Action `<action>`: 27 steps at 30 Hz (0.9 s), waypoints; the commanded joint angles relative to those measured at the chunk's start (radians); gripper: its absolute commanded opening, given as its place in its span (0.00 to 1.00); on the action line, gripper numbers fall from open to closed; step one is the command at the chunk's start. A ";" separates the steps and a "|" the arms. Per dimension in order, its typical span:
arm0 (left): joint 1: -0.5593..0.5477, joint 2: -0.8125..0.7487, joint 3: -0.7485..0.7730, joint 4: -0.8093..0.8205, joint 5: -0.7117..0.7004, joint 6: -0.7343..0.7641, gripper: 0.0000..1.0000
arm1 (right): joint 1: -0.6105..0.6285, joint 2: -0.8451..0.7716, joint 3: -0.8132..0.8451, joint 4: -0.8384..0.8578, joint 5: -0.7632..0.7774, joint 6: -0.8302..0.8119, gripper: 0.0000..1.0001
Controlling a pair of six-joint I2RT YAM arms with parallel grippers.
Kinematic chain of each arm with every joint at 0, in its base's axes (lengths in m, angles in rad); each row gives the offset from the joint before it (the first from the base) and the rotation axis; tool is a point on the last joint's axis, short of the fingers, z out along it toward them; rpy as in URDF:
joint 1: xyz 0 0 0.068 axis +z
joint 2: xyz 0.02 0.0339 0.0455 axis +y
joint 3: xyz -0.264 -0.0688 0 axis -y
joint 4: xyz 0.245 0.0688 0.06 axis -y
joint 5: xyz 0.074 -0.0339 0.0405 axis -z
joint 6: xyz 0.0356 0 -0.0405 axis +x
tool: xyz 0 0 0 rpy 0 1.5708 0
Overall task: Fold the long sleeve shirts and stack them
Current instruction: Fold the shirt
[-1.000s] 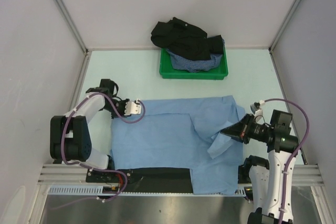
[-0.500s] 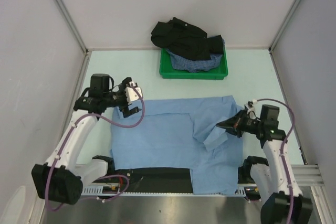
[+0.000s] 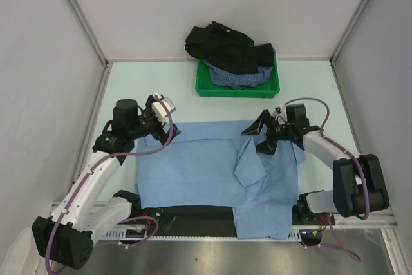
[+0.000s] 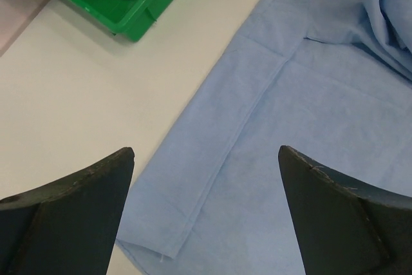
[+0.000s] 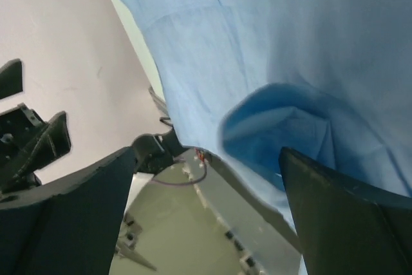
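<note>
A: What has changed in the last second?

B: Both pincers have let go. The right gripper [image 3: 257,138] was clamped on a raised fold of the light blue shirt [image 3: 212,172]. Its jaws are now wide apart and it hovers over the shirt's far right edge. The fold has dropped and lies slack across the right half. The left gripper [image 4: 206,152] is also spread wide and empty above the far-left corner.

A: Shirt position?

B: Spread on the table [image 3: 161,82] between the arms. The black shirt [image 3: 222,46] and the checked shirt [image 3: 235,78] sit heaped at the green tray [image 3: 205,88].

A: Meaning for the task?

B: Judgement: one fold is laid, loosely. The left side is not yet folded. Early stage.
</note>
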 commanded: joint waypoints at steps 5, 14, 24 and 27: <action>-0.462 0.053 0.000 0.135 -0.379 0.011 0.99 | -0.096 -0.080 0.139 -0.177 -0.128 -0.368 0.92; -0.527 0.156 0.077 0.218 -0.223 -0.144 0.99 | -0.177 -0.043 0.182 -0.437 -0.090 -0.594 0.93; -0.442 0.121 0.135 0.071 -0.155 -0.274 0.99 | 0.037 0.055 0.198 -0.266 -0.100 -0.549 0.31; -0.314 0.095 0.118 0.014 -0.042 -0.303 0.88 | 0.148 0.182 0.290 -0.173 -0.076 -0.516 0.17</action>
